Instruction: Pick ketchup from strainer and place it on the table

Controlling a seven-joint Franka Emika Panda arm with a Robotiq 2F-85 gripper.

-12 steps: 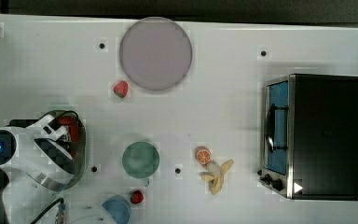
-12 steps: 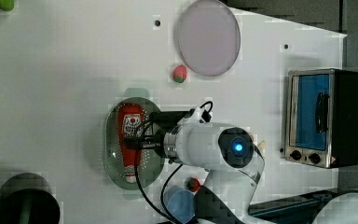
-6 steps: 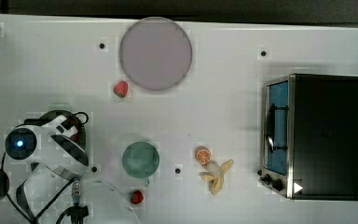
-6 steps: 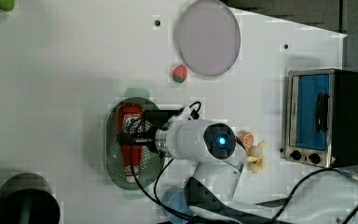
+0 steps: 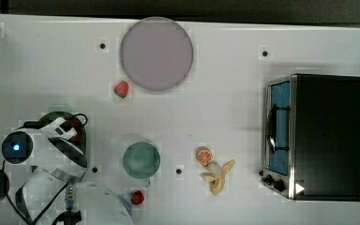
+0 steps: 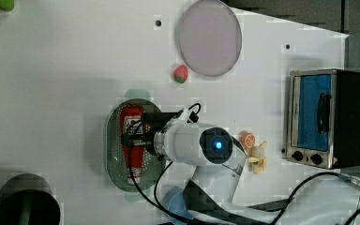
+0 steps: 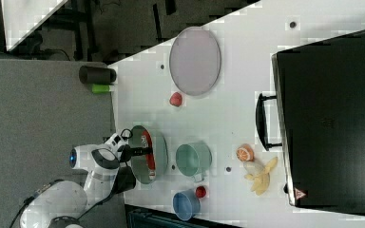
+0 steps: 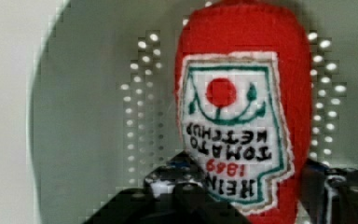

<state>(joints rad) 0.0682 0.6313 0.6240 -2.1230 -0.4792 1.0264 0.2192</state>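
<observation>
1. ketchup (image 8: 242,93): red, with a white label edged in green
2. strainer (image 6: 115,154): pale green, dotted with holes
3. surface (image 5: 225,112): white with small dark dots
4. plate (image 5: 156,54): grey-lilac

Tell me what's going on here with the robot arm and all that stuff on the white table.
A white robot arm is reaching into the pale green oval plastic strainer, where the slim red ketchup bottle with a white label lies flat. The gripper sits down at the bottle, one finger on each side of it, and the bottle has not been lifted. Around it on the white table sit a round grey-lilac plate, a green cup, two strawberries, a banana, an orange slice and a toaster oven.
</observation>
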